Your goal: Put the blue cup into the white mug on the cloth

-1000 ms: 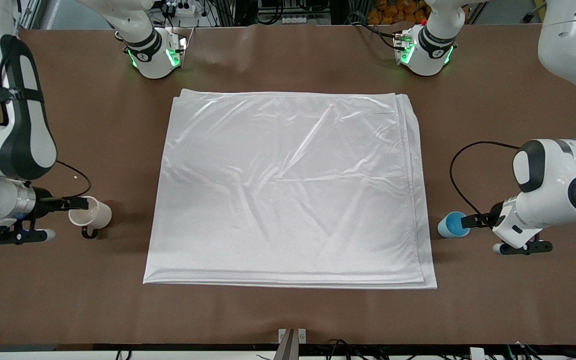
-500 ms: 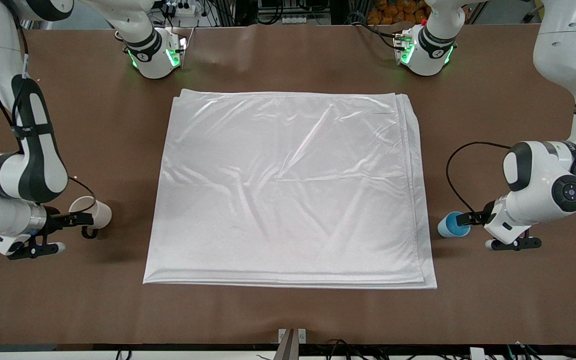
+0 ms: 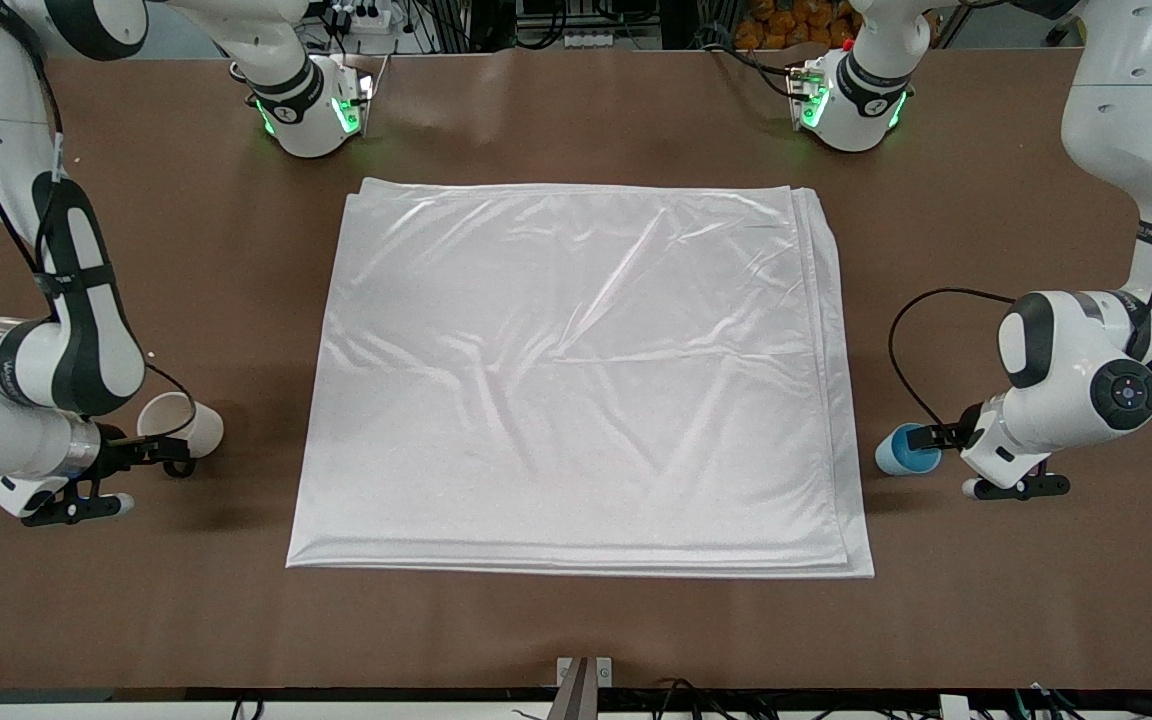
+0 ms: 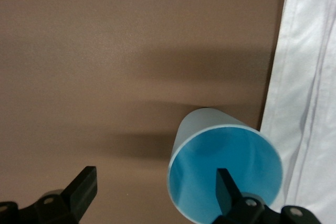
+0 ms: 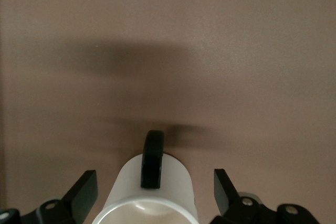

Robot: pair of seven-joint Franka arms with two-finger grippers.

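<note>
Front view: we see both cups on bare bench, each just off an opposite side edge of the cloth (image 3: pixel 576 375).

We find the blue cup (image 3: pixel 904 449) upright on the bench toward the left arm's end, just beside the cloth's layered edge but apart from it. Our left gripper (image 3: pixel 933 437) is spread wide at its rim: in the left wrist view one finger (image 4: pixel 227 188) sits over the blue inside and the other finger stands clear outside the wall, so it grips nothing. Toward the right arm's end we see the white mug (image 3: pixel 181 424) on the bench, a strip of brown between it and the cloth. Our right gripper (image 5: pixel 156 192) is open, straddling the mug, with gaps on both sides. The cloth's broad middle lies unoccupied.
</note>
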